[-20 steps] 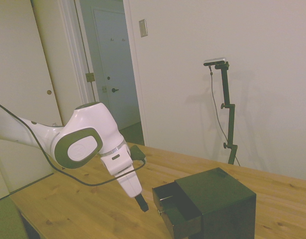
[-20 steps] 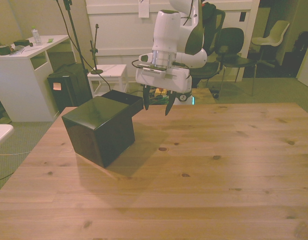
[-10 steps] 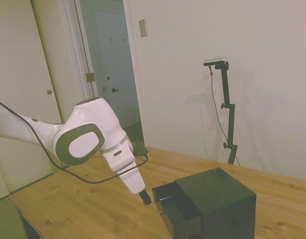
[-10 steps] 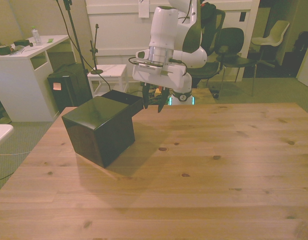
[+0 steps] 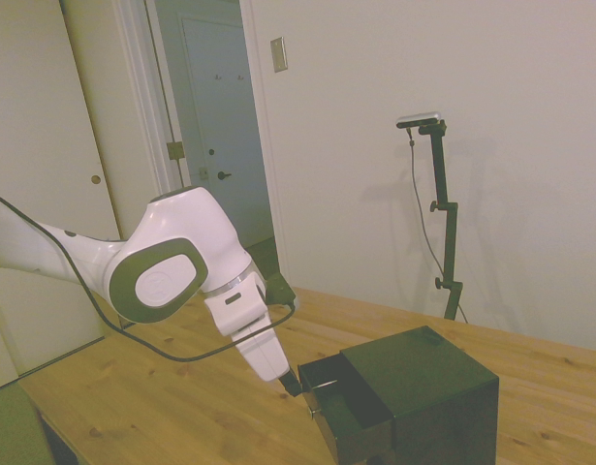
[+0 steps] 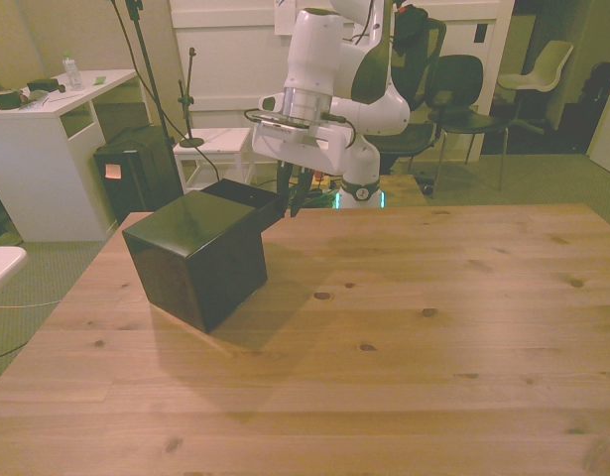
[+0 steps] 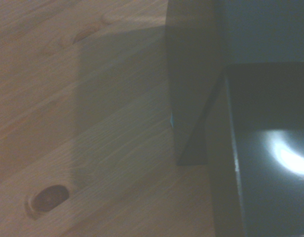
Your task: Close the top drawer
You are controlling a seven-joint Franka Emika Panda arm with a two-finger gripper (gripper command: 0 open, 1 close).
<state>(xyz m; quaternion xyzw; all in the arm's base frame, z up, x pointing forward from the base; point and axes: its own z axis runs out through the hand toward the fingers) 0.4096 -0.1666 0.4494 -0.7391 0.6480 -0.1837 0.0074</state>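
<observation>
My arm reaches in over the wooden worktop point(image 5: 133, 397), its big white elbow joint held high and the forearm angling steeply down toward the small dark cabinet point(image 5: 428, 392). The wrist tips so that my pincer point(image 5: 292, 382) points down at the worktop, right at the front face of the top drawer point(image 5: 322, 380). In the side view its dark tip sits just beside the drawer's front panel, at about nine o'clock from it; I cannot tell from here whether it touches. In the front view my pincer point(image 6: 291, 199) hangs off the back corner of the drawer point(image 6: 247, 192), at roughly three o'clock from the cabinet's point(image 6: 190, 253) top. Its two dark fingers look close together there, with only a narrow slit between them, and they hold nothing.

The top drawer stands pulled out from the cabinet, its open tray showing in the side view, with a small knob point(image 5: 312, 412) on the drawer front below it. The cabinet sits on the worktop point(image 6: 404, 337) toward the front view's left. Up close, the wrist view shows the drawer's point(image 7: 263, 148) dark glossy inside with a bright glare spot, its edge meeting the pale wood grain, and a knot point(image 7: 48, 196) in the board nearby.
</observation>
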